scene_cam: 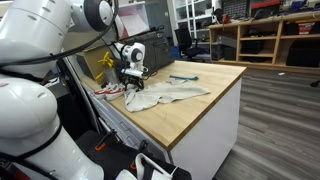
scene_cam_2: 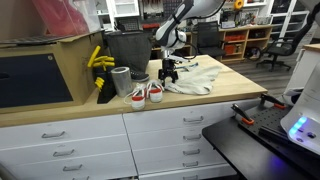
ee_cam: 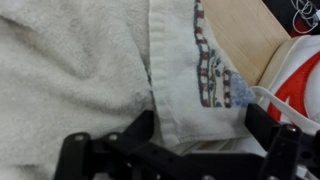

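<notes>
White terry towel (ee_cam: 90, 60) fills the wrist view. The fingers (ee_cam: 75, 155) stand wide apart with a fold of the towel between them, one at the lower left and one at the lower right of that view, low over the cloth; whether their tips touch it I cannot tell. The towel lies crumpled on the wooden counter (scene_cam: 205, 115), spreading to the right of the gripper (scene_cam_2: 168, 73) in an exterior view, with a small blue tool (scene_cam: 183, 78) lying just past its far edge. Between the fingers runs a raised fold (ee_cam: 150, 90), and a patterned band (ee_cam: 210, 70) sits just to its right. A pair of red and white shoes (scene_cam_2: 147, 93) sits just beside the towel's left edge, and one of them shows at the right rim of the wrist view. To take the cloth well, I judge that the gripper should come straight down with the fold centred, so that both fingers close on the doubled layer rather than scrape across flat fabric. It should press lightly toward the counter before closing. It should also stay clear of the shoes, since the right finger is close to them and could catch a shoe along with the cloth.
</notes>
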You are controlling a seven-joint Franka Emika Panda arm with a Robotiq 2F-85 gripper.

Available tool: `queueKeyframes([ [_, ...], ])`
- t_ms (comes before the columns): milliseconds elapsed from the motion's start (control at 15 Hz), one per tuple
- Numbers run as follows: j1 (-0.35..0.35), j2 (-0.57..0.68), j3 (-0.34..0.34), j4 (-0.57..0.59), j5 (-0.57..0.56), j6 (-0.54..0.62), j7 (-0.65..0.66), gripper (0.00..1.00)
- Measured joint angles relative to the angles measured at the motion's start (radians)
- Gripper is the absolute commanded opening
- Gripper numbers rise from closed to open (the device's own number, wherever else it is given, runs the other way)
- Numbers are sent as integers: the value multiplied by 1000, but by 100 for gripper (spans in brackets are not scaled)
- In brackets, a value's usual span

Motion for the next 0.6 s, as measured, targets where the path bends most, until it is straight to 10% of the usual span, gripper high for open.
queueKeyframes([
  [600,66,-40,-19,14,-4,-75,111,100],
])
